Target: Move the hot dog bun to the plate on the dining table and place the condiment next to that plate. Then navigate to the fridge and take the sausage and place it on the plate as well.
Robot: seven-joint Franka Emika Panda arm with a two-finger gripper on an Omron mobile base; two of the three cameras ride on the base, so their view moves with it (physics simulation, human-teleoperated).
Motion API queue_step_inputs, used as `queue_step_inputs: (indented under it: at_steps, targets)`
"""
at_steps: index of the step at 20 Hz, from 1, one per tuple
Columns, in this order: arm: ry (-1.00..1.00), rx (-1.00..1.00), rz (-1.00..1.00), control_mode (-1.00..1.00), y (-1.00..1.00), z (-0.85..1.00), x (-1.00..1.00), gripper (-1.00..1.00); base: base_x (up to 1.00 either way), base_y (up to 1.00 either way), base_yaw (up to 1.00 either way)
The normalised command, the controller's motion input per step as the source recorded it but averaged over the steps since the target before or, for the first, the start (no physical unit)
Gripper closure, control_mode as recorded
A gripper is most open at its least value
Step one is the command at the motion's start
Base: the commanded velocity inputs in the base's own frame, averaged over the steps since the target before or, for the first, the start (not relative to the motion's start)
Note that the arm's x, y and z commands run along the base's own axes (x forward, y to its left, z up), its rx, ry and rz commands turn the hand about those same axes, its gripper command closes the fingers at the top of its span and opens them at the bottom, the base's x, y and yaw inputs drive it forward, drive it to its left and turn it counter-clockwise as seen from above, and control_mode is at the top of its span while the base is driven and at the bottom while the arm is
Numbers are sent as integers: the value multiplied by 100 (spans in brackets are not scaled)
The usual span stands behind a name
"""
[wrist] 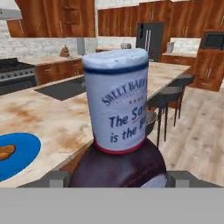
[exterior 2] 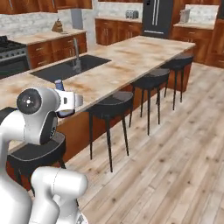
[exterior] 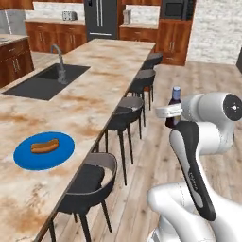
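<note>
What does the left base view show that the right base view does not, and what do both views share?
Left base view alone: the flat round bright blue plate on the beige marble-look dining table, with the orange-tan hot dog bun on it. Right base view alone: a dark stove at the left. Both: the dark blue-purple condiment bottle at the arm's hand, the sink, black stools and the dark fridge.

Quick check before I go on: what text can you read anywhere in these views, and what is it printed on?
"SWEET BAB..." on the pale label of the condiment, hand view; cut off at the curve of the label.
"The Sau..." on the same label, cut off at the right.
"is the B..." just below it, also cut off.
Small print under the top line: too blurred to read.
Fridge: no icons or text legible.
</note>
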Motion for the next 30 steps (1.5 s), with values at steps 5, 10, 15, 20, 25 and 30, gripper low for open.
queue_step_inputs:
  at_steps: [5, 10, 15, 20, 25, 30]
  targets:
    - [0, 0, 0, 100, 0, 0, 0, 100, 5, -35, 75]
    - [0, 0, 0, 100, 0, 0, 0, 100, 1, -44, 72]
    - [0, 0, 0, 100, 0, 0, 0, 100, 10, -62, 64]
    - [0, 0, 0, 100, 0, 0, 0, 100, 24, -74, 51]
    - [0, 0, 0, 100, 0, 0, 0, 100, 28, -55, 31]
    - [0, 0, 0, 100, 0, 0, 0, 100, 31, -43, 31]
